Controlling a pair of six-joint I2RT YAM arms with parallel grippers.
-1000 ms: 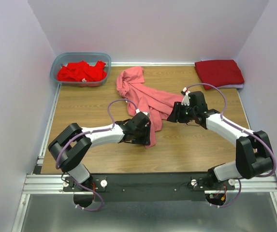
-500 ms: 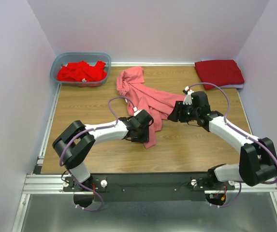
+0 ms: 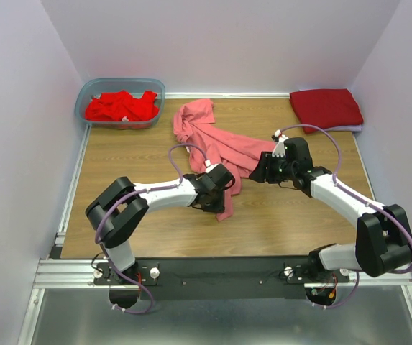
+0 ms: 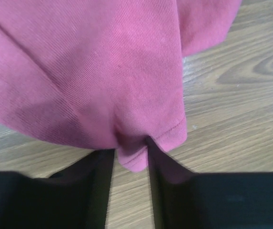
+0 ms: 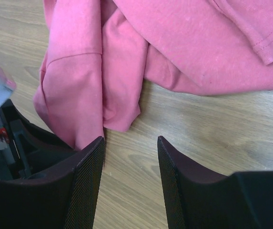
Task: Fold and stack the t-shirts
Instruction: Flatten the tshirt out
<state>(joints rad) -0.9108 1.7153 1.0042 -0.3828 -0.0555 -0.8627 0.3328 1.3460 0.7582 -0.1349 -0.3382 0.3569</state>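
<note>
A salmon-pink t-shirt (image 3: pixel 213 140) lies crumpled across the middle of the table. My left gripper (image 3: pixel 225 195) is at its near hem. In the left wrist view, my left gripper (image 4: pixel 130 148) has its fingers closed in on a bunched hem corner of the pink shirt (image 4: pixel 103 71). My right gripper (image 3: pixel 258 172) is open and empty at the shirt's right edge. In the right wrist view, my right gripper (image 5: pixel 130 140) is over bare wood, with pink shirt folds (image 5: pixel 184 43) just ahead and below the left finger. A folded crimson t-shirt (image 3: pixel 326 108) lies at the back right. Bright red t-shirts (image 3: pixel 121 106) lie in the tub.
The translucent blue-grey tub (image 3: pixel 119 81) stands at the back left corner. Walls close in the table on the left, back and right. The left arm's black body (image 5: pixel 12 143) shows at the left of the right wrist view, close to the right gripper.
My left gripper has stayed at the shirt's near hem, closing its fingers. The right gripper has shifted only slightly.
</note>
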